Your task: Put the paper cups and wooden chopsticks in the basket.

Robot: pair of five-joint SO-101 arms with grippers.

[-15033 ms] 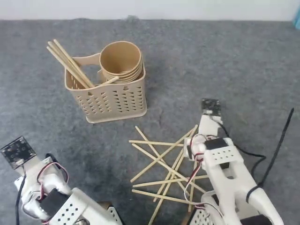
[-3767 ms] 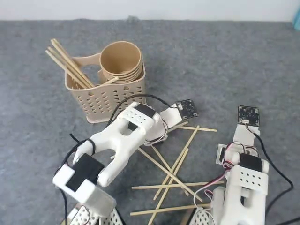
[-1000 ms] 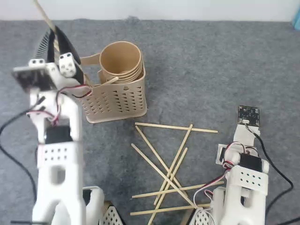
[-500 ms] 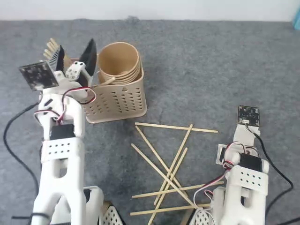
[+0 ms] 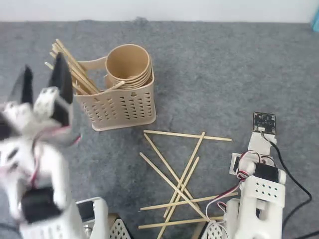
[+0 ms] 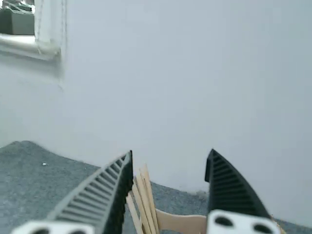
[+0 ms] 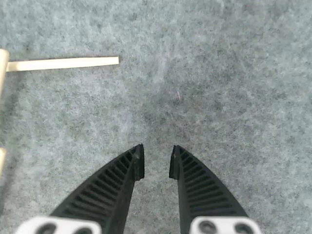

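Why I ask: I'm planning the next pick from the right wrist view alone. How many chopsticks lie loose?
Observer: About seven chopsticks lie crossed on the grey mat, in front of the basket.
Operator: Are the cups done?
Observer: A stack of paper cups stands inside the basket.
Operator: And the other pincer?
Observer: The left pincer is open and empty, raised beside the basket.

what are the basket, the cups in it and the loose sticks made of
Basket: likely moulded plastic, matte beige, regular slotted walls.
Cups: seemingly paper, matte tan, thin nested rims.
Loose chopsticks: apparently bare pale wood, unglossy; grain too small to see.
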